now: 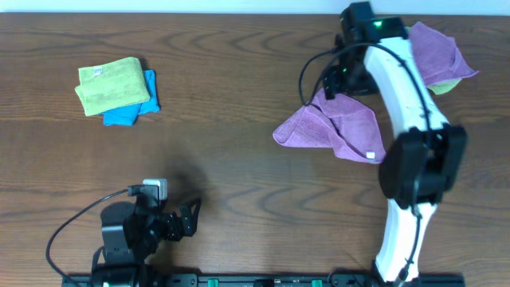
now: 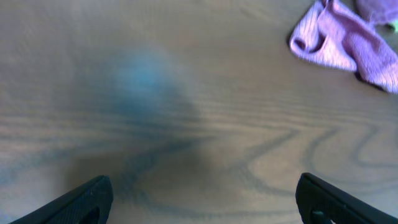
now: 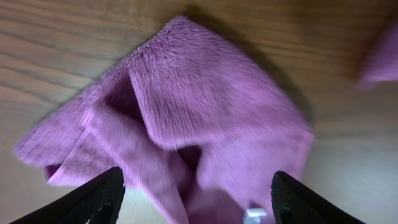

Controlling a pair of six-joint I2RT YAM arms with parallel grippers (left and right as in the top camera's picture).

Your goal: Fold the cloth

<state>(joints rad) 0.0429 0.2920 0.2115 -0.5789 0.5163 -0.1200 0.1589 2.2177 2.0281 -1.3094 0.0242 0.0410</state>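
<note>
Fingers (image 3: 99, 199) of the right hand (image 3: 198, 177) stand wide apart, one at each lower corner of the wrist view, and nothing is gripped between them. Beneath the gap lies the purple cloth (image 3: 186, 112), rumpled, with one layer turned over another and dark hollows between the folds. Whether the fingertips touch the pile cannot be told from this view. From overhead, this hand is over the far edge of the same cloth, which lies in a loose, uneven heap on the wooden surface (image 1: 239, 119), right of centre. A small white tag (image 1: 370, 155) shows at its near right corner.

The left hand (image 2: 204, 180) is also open wide, its two dark fingers at the bottom corners of its own view with only bare wood between them; it holds nothing and touches nothing. Overhead it sits low at the near left edge, well apart from the purple cloth, which appears only in the far upper right corner of the left wrist view.

Beyond the right arm, at the far right, lies a second purple cloth (image 1: 434, 52) with a bit of green cloth (image 1: 446, 86) showing at its near edge. Far to the left, a folded green towel (image 1: 110, 84) rests on a blue towel (image 1: 131, 108).
</note>
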